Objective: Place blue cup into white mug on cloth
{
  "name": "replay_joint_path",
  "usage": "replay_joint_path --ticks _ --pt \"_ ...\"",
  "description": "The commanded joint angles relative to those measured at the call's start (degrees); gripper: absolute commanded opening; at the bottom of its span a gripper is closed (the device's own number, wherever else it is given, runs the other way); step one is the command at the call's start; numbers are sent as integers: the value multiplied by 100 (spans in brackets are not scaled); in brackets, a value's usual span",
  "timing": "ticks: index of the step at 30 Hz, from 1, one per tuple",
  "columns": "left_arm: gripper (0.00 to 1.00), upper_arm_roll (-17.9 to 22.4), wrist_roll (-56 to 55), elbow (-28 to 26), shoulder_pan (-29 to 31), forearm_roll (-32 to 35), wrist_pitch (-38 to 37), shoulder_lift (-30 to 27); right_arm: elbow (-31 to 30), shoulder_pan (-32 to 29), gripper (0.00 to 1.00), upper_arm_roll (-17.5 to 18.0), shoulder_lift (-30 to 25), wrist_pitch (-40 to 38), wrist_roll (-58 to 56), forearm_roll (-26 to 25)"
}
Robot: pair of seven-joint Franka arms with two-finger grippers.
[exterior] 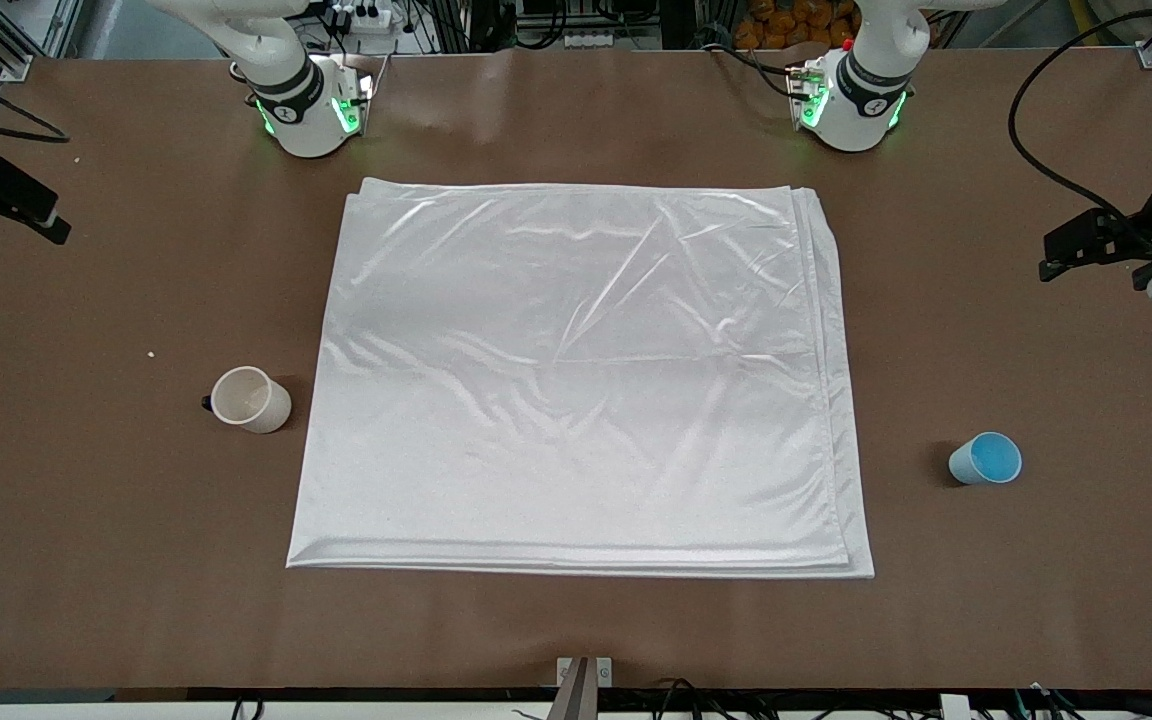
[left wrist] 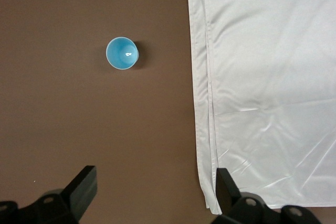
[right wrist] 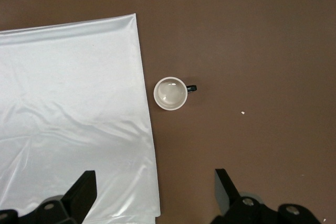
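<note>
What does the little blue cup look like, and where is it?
The blue cup is small and light blue, brighter blue inside, with no handle. It narrows toward its base. It stands upright and looks empty. It sits on the bare brown table, beside the cloth but not touching it, toward the left arm's end. Nothing touches it except the table.
</note>
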Motion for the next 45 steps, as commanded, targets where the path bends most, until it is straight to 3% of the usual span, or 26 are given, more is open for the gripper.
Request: replay_joint_path --ticks 1,18,32,45 --pt "100 -34 -5 80 15 141 -106 28 -18 -46 99 -15 -11 28 34 -29" --pt "100 -34 -110 89 -29 308 -97 318 -203 -204 100 -16 -11 116 -10 -73" --pt "100 10 136 80 410 686 404 1232 -466 -222 100 -15 -20 265 -28 -73" --pt "100 10 787 89 1034 642 1186 2084 -1187 -169 100 20 -90 827 -589 -64"
